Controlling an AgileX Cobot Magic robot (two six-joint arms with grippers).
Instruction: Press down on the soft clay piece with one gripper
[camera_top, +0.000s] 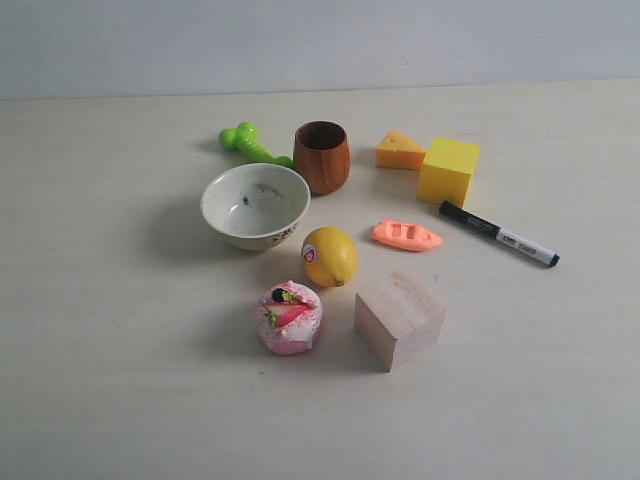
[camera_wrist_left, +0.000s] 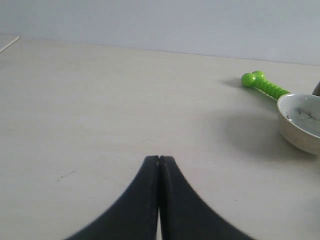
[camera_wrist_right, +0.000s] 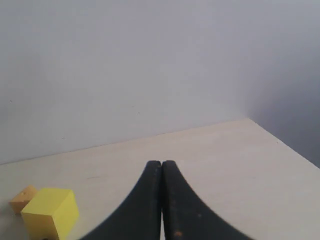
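The soft clay piece (camera_top: 406, 235) is a flat salmon-orange oval with dents in its top, lying on the table right of the lemon (camera_top: 329, 256). No arm shows in the exterior view. In the left wrist view my left gripper (camera_wrist_left: 159, 159) is shut with nothing in it, over bare table well away from the bowl (camera_wrist_left: 301, 122). My right gripper (camera_wrist_right: 161, 163) is shut and empty too, with the yellow cube (camera_wrist_right: 50, 212) off to one side. Neither wrist view shows the clay.
Around the clay stand a white bowl (camera_top: 255, 205), a brown wooden cup (camera_top: 322, 156), a green dumbbell toy (camera_top: 250, 143), an orange cheese wedge (camera_top: 400, 150), a yellow cube (camera_top: 448, 170), a black marker (camera_top: 498, 233), a wooden block (camera_top: 399, 318) and a pink cake toy (camera_top: 289, 317).
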